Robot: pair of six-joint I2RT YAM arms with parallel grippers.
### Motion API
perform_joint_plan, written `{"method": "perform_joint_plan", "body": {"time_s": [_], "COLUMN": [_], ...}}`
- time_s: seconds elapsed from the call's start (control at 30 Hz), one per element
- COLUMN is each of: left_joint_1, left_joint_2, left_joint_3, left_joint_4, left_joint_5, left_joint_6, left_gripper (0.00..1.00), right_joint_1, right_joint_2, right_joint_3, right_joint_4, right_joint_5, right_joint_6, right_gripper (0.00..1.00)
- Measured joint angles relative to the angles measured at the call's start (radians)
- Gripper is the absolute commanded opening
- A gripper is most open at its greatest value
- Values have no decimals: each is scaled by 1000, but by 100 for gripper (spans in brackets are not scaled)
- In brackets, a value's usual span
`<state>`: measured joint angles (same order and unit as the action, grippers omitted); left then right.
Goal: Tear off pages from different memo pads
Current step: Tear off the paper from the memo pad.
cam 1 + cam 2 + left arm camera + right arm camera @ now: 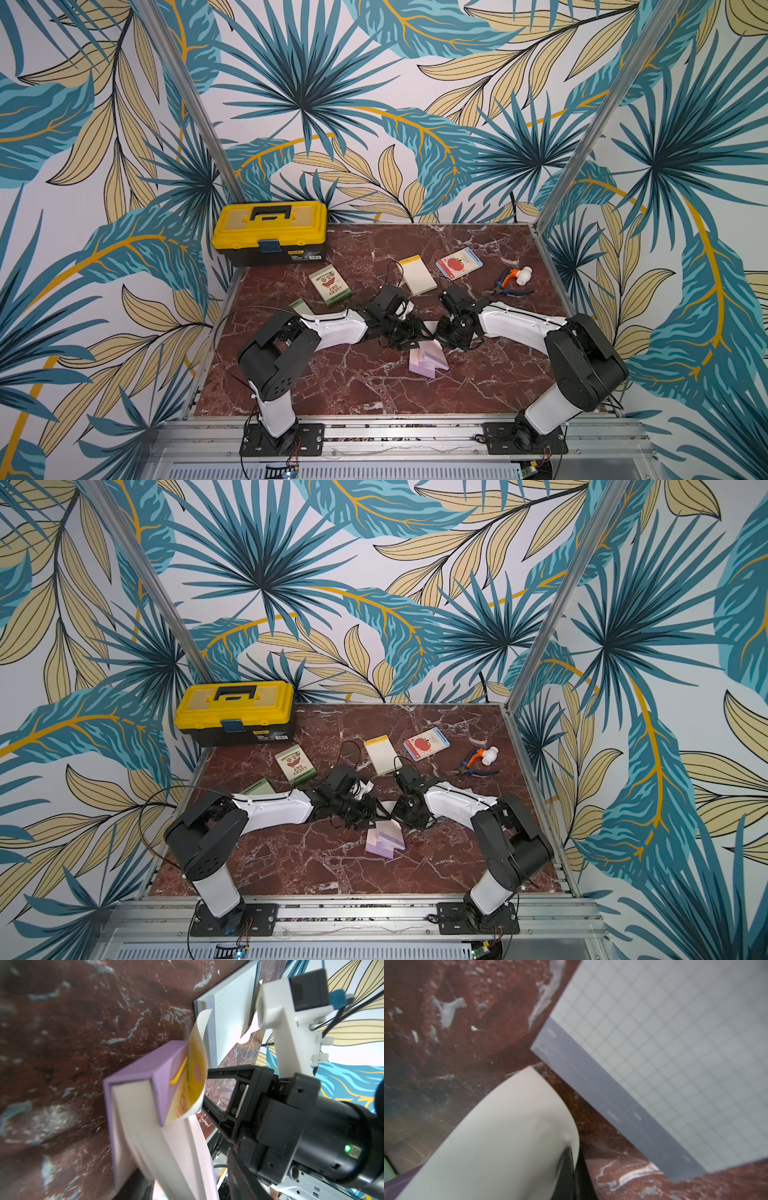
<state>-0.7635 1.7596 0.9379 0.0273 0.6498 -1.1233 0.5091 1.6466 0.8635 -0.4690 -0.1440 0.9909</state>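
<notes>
Over the surface (332, 374), the right claw (204, 1088) clenches a curled page (196, 1059) of the lilac memo pad (145, 1068); the left claw (405, 334) has its tips obscured, state indeterminable.

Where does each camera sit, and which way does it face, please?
Top views: high behind the arm bases, looking down and forward over the marble table; both show the left arm and right arm whole.
Left wrist: on the left arm, facing the lilac memo pad up close and the right gripper pinching its curled page; its own body barely shows.
Right wrist: on the right arm, looking down on a grid-ruled pad; only a dark finger shows.
Shared: both wrist views catch that page and the grid-ruled pad.
</notes>
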Motion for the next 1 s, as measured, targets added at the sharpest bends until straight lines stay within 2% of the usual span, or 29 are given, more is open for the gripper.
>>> {"method": "perform_joint_plan", "body": {"time_s": [0.13, 0.3, 0.4, 0.47, 0.53, 0.77, 1.0], "left_joint_1": [2, 2, 2, 2, 1, -37, -30], "left_joint_2": [-8, -12, -21, -33, -55, -213, -201], "left_joint_3": [-6, -6, -6, -6, -5, 69, 58], "left_joint_4": [0, -11, -18, -26, -19, 119, 145], "left_joint_5": [-13, -24, -34, -36, -2, 110, 125], "left_joint_6": [-13, -7, -3, 2, 14, 61, 69], "left_gripper": [64, 64, 59, 48, 47, 55, 55], "right_joint_1": [-11, -13, -14, -14, -15, -9, -9], "right_joint_2": [0, 1, 3, 5, 5, 17, 15], "right_joint_3": [-8, -11, -11, -15, -17, -20, -19], "right_joint_4": [33, 50, 58, 73, 80, 136, 136], "right_joint_5": [-32, -45, -52, -60, -62, -71, -71], "right_joint_6": [0, 0, 0, 0, 3, 5, 4], "right_gripper": [0, 0, 0, 0, 0, 0, 0]}}
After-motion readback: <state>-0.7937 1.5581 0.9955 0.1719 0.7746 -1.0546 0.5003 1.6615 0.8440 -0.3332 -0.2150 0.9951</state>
